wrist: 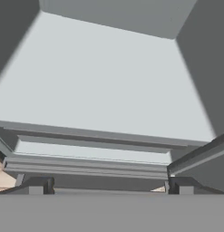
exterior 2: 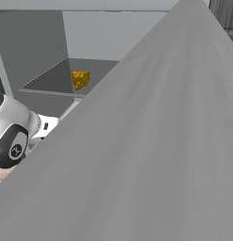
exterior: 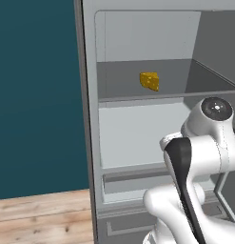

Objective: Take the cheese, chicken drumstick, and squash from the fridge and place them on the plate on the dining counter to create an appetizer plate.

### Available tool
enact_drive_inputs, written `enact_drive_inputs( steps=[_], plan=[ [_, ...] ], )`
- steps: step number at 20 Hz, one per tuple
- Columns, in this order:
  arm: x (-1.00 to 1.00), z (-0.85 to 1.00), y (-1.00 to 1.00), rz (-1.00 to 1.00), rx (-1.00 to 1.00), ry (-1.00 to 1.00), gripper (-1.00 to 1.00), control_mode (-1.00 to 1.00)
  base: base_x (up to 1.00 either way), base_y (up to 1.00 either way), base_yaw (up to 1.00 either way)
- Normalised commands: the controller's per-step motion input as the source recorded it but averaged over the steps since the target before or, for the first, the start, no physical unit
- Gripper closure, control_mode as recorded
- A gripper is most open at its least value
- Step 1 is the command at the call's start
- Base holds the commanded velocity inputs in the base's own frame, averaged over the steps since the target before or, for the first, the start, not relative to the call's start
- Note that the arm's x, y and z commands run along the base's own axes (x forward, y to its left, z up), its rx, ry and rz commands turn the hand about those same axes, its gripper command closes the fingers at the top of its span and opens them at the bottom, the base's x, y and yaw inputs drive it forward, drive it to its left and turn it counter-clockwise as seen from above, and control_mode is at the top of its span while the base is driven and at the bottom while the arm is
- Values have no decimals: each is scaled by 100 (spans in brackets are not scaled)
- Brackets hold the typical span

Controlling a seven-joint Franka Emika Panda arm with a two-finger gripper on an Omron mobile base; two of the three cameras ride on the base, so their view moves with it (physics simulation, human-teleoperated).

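A: Sitting on the upper shelf [exterior: 138, 90] of the fridge [exterior: 90, 143], the cheese [exterior: 150, 80] rests near the middle, well apart from the side walls. Confirm?

B: Confirmed. The right base view shows the same wedge on that shelf, behind the grey door [exterior 2: 155, 150] that crosses the foreground.

A: Gripper condition?

B: The gripper [wrist: 109, 186] stands spread wide, pinching nothing, its fingertips [wrist: 38, 185] facing the pale lower compartment above the drawer [exterior: 133, 178].

Fridge [exterior 2: 160, 155] door blocks most of right base view
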Motion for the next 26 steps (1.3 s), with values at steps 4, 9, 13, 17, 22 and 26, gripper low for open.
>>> enact_drive_inputs(
  steps=[4, 9, 13, 17, 22, 26],
  plan=[
    [-7, 1, 0, 0, 0, -2, -100, -100, -13, 0, 0],
    [-22, 26, -9, 2, 1, -10, -100, -100, 0, 0, 0],
    [-20, 40, -14, 5, 1, -12, -100, -100, 0, 0, 0],
    [-15, 46, 1, 1, 0, -7, -100, -100, 0, 0, 0],
    [-9, 52, 6, 0, 0, 2, -100, -100, 0, 0, 0],
    [3, 51, 3, 1, 0, 13, -100, -100, 0, 0, 0]
  ],
)
